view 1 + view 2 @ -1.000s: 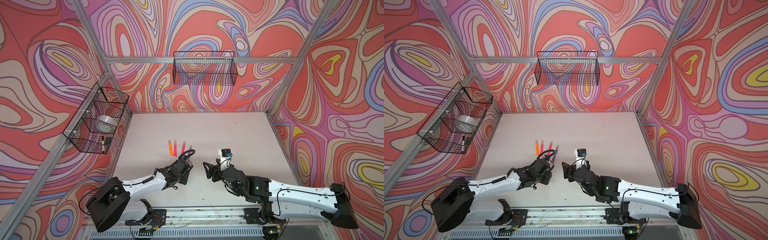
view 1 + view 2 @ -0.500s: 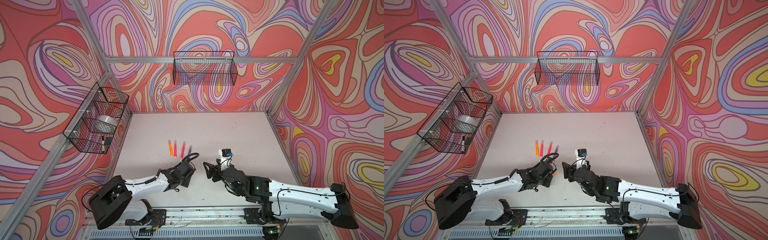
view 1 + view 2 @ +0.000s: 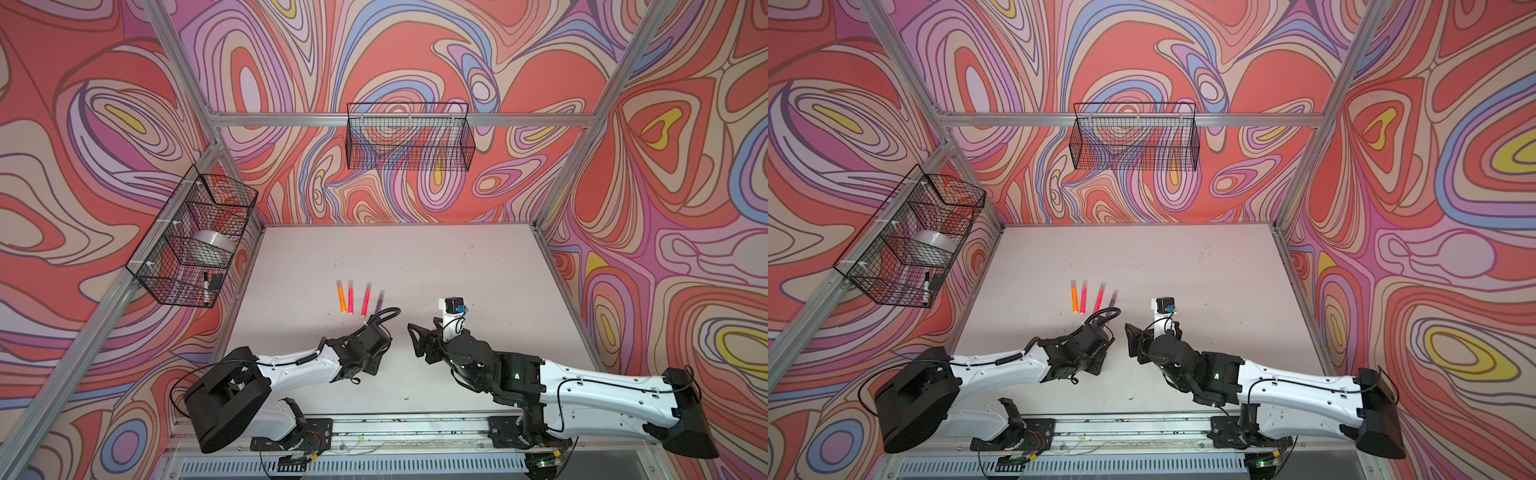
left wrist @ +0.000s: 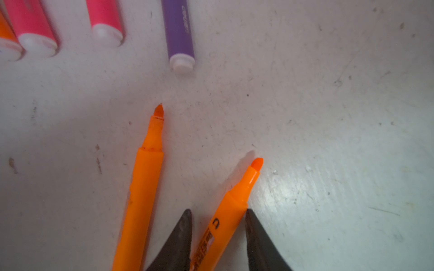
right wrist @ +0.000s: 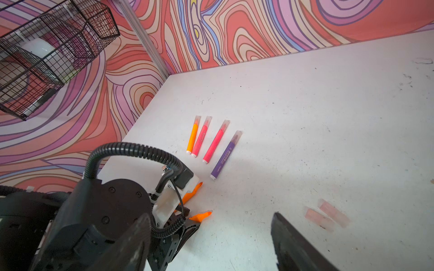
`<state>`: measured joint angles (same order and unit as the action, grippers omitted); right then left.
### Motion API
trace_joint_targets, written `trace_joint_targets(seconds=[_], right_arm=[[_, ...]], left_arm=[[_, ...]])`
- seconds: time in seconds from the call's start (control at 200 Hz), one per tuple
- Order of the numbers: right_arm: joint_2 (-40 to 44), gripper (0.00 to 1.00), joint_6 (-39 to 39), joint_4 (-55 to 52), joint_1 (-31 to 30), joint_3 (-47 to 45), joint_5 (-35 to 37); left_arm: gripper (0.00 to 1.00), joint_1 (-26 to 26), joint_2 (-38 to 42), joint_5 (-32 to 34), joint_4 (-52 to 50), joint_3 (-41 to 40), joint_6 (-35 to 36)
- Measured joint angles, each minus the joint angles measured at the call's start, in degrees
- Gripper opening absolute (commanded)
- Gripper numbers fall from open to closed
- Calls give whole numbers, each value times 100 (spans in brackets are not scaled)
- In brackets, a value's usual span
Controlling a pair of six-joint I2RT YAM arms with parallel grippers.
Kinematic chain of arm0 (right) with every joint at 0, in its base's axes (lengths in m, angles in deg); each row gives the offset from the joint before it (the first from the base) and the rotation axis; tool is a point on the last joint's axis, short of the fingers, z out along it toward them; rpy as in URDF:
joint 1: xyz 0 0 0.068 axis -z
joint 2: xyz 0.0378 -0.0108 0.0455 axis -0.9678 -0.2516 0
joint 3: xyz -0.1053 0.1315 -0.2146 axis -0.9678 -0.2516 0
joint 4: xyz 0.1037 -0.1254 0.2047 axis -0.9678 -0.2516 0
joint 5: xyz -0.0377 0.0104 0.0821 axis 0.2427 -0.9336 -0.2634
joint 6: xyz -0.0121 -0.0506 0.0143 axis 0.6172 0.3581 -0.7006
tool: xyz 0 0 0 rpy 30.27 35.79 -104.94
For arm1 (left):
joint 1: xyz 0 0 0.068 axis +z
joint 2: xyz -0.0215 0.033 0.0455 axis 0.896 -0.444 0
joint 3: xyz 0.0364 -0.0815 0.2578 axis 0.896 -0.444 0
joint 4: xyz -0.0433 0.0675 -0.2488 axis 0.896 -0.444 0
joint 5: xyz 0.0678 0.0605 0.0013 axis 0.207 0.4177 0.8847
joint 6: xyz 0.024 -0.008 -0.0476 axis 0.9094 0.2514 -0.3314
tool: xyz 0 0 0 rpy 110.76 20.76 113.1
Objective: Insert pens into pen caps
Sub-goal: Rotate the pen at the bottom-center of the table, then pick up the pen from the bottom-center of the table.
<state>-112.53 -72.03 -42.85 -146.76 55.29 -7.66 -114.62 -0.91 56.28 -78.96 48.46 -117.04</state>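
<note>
Four capped pens lie in a row in both top views: orange (image 3: 341, 297), pink (image 3: 350, 297), pink (image 3: 366, 299) and purple (image 3: 379, 303). Just in front of the row, my left gripper (image 4: 218, 211) is part open around an uncapped orange pen (image 4: 234, 206), whose tip points forward just off the table. A second uncapped orange pen (image 4: 145, 187) lies beside it. Two loose translucent pen caps (image 5: 319, 219) lie side by side on the table to the right, seen only in the right wrist view. My right gripper (image 5: 211, 218) hangs open, facing the left gripper with nothing between its fingers.
A wire basket (image 3: 195, 245) on the left wall holds a tape roll and a black-capped white marker. Another wire basket (image 3: 409, 141) hangs on the back wall. Patterned walls close the white table (image 3: 457, 270) on three sides.
My left gripper has drawn back a little from the pen row, uncovering the purple pen, and its jaws have narrowed around the orange pen. The right arm has not moved.
</note>
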Motion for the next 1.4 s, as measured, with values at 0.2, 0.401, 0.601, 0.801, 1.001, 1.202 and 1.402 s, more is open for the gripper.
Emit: trace_joint_targets(seconds=[0.2, 0.401, 0.601, 0.801, 1.001, 1.202, 1.402], right_arm=[[33, 83, 0, -2, 0, 0, 2], [46, 83, 0, -2, 0, 0, 2], [46, 83, 0, -2, 0, 0, 2], [46, 83, 0, -2, 0, 0, 2], [70, 83, 0, -4, 0, -2, 2], [70, 83, 0, -9, 0, -2, 2], [74, 83, 0, -22, 0, -2, 2]], left_arm=[[15, -42, -31, 37, -2, 24, -4], [25, -42, -31, 59, -2, 26, -48], [33, -44, 9, 48, -42, 20, -122], [33, -85, 52, 44, -74, 11, -151], [31, -122, 42, 44, -103, 11, -153], [26, -225, 24, 87, -155, 13, -225], [13, -267, -4, 133, -151, 26, -286]])
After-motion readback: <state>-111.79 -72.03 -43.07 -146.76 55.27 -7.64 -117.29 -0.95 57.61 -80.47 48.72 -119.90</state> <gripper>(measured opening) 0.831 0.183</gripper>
